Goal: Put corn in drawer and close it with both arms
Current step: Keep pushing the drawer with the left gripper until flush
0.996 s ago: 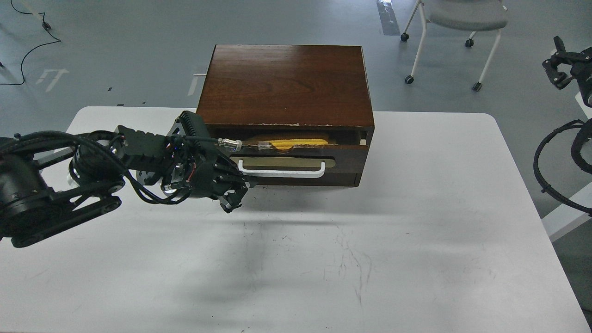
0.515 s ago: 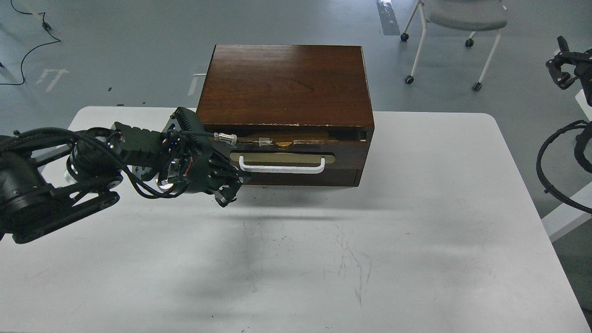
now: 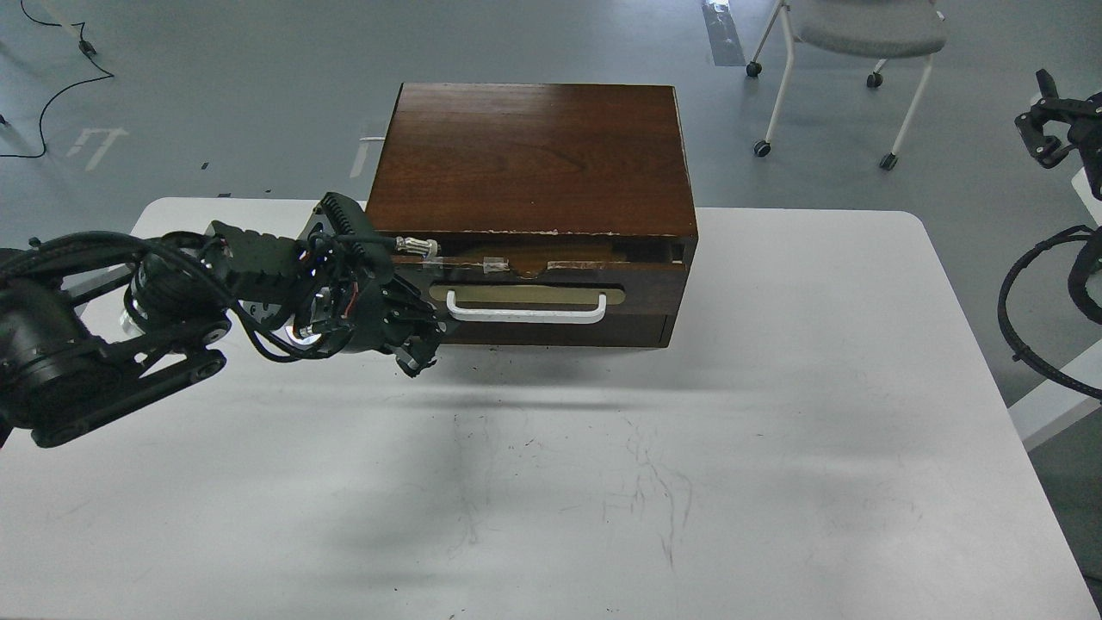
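Note:
The dark-brown drawer [image 3: 637,288], with a white bar handle [image 3: 525,313] on a tan plate, is pushed almost fully into the cabinet [image 3: 534,155]. Only a thin slit shows above its chipped, taped top edge. The corn is hidden inside the drawer. My left gripper [image 3: 424,346] is at the drawer front's left end, just left of the handle; its fingers look spread and hold nothing. My right gripper [image 3: 1043,129] hangs at the far right edge of the view, off the table and well away from the drawer, with its fingers apart and empty.
The cabinet stands at the back middle of a white table [image 3: 775,430]. A plain lower panel [image 3: 560,331] sits under the drawer. A grey wheeled chair [image 3: 861,34] stands on the floor behind. Black cables [image 3: 1033,301] loop at the right edge.
The drawer has slid back into the cabinet and the yellow corn is no longer visible. My left gripper has moved back and left with the drawer front. The right gripper has barely moved.

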